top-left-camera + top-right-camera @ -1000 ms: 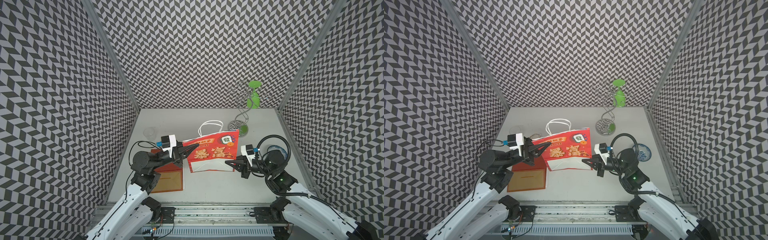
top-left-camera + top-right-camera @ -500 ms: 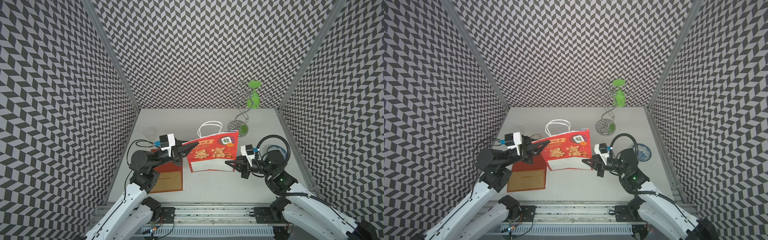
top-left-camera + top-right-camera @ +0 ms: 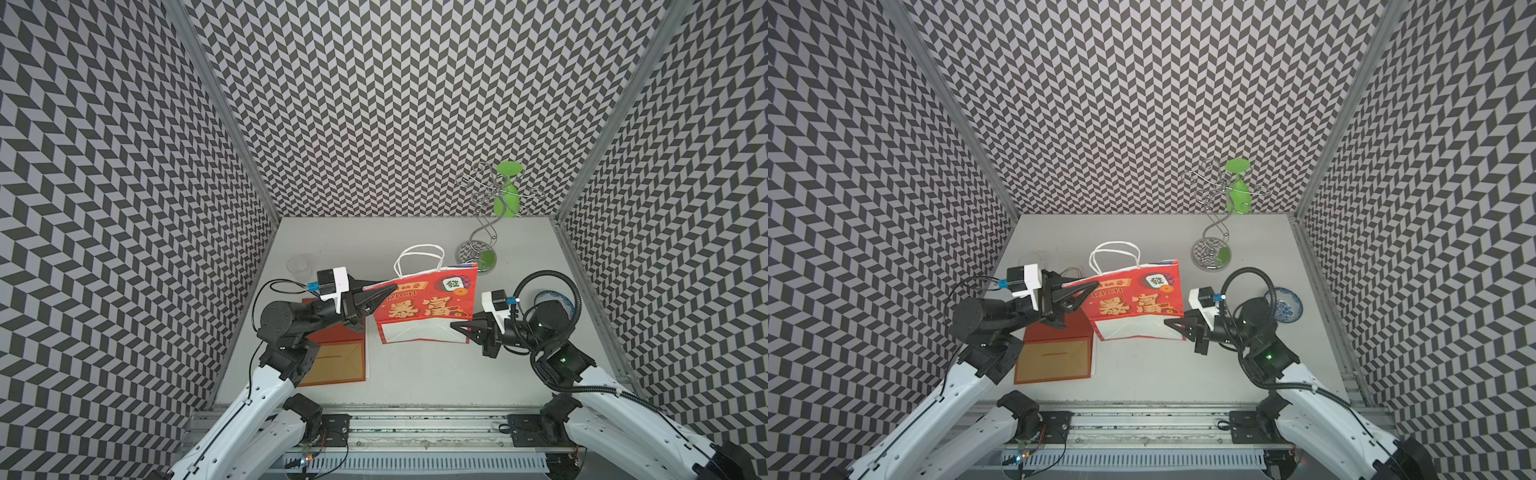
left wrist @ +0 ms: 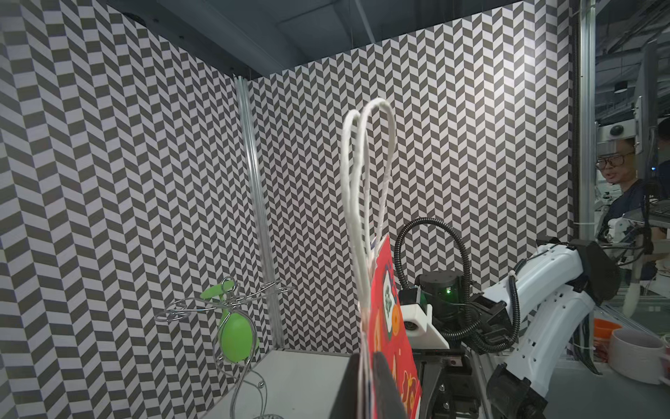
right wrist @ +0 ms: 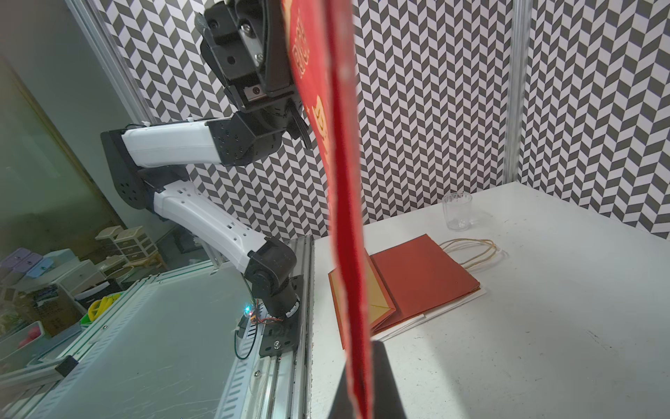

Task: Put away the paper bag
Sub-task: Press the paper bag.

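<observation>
Jaws of the left gripper (image 3: 380, 293) straddle the upper left corner of the paper bag (image 3: 428, 307), grip uncertain; right gripper (image 3: 457, 327) stays clamped on its lower right corner. Bag remains upright mid-frame, right of the flattened bags (image 3: 336, 365); release looks barely begun

Flat bag (image 3: 336, 357) half under left arm (image 3: 291, 320); paper bag (image 5: 344, 181) blurred close-up (edges cropped).

Bright, even overhead light; soft, short shadows on the tabletop (image 3: 415, 374). Top views sharp, walls (image 3: 374, 104) bowed toward edges. Wrist views: paper bag (image 5: 344, 145) close, blurred; edges distorted.
</observation>
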`<state>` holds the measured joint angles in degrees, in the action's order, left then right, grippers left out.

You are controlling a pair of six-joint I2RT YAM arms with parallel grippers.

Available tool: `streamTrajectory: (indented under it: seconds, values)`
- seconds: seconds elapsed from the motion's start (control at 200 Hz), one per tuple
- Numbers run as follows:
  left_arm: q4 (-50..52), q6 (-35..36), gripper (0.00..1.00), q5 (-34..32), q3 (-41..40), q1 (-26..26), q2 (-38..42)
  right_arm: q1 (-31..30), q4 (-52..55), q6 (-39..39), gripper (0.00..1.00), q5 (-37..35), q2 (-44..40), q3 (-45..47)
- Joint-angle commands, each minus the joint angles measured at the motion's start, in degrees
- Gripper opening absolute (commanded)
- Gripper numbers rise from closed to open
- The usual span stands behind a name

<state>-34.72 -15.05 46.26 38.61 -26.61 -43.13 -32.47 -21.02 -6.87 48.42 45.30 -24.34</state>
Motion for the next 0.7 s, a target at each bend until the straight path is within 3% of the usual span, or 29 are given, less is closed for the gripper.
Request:
streamTrajectory:
  seconds: [0.0,0.055,0.135,0.396,0.546,0.696]
  values:
    - [-0.6,0.1,0.58,-1.0,1.3,0.0,0.4,-0.2,-1.8,0.2,0.0,0.5,-1.0,0.4]
    - [0.9,0.6,0.74,-1.6,1.0,-0.1,0.5,-0.2,-2.3,-0.2,0.0,0.6,-1.3,0.2]
    - [4.5,2.3,0.88,-1.9,0.3,-0.1,0.7,-0.2,-3.1,-1.0,0.0,0.6,-1.9,-0.2]
    - [13.2,5.8,0.97,-1.3,-6.7,0.1,2.1,-0.2,-2.5,-1.2,0.0,0.9,-4.0,-3.1]
    - [12.2,4.2,0.89,1.8,-10.0,0.1,1.8,-0.3,-2.6,-1.1,0.0,1.1,-4.4,-4.1]
    - [6.6,0.6,0.58,6.0,-12.3,0.0,1.3,-0.3,-2.8,-1.2,0.0,1.1,-4.0,-4.5]
